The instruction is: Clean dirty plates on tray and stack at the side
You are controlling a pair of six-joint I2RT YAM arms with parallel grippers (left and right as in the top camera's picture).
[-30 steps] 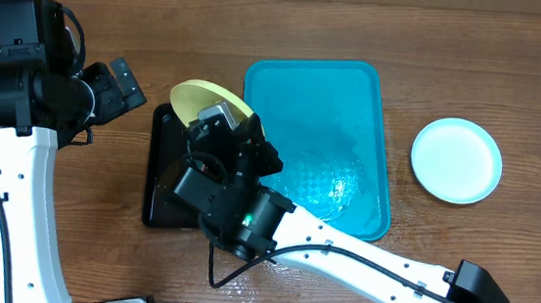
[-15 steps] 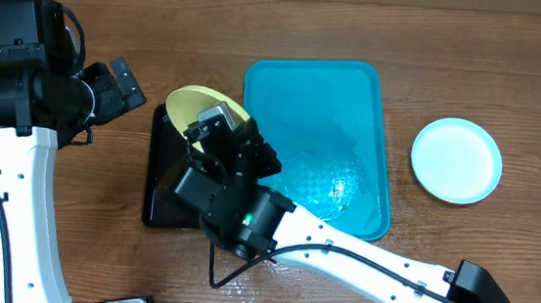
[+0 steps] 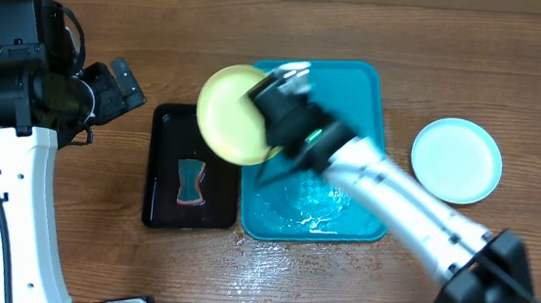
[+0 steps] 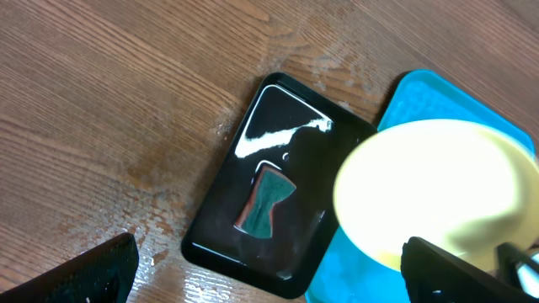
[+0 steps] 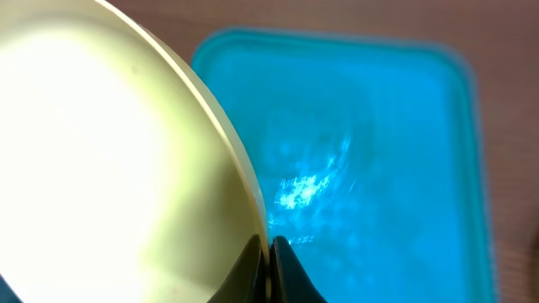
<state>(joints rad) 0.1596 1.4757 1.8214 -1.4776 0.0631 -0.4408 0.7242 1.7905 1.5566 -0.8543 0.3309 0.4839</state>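
Checking the right gripper (image 5: 269, 261): what is its load, and where? (Operator)
Jaws are pinched narrow on the rim of one yellow plate (image 3: 230, 114), lifted clear. The tray (image 3: 355, 80) lies beneath and beyond the fingertips. (Technician)
Failure modes? (Operator)
Slip is the likely one: the pinch takes only the rim, and the tray shows wet glints. A dropped plate may strike the black tray (image 3: 165, 142) beside the hand. Left gripper (image 3: 121, 85) stands wide, empty, well apart (Technician)
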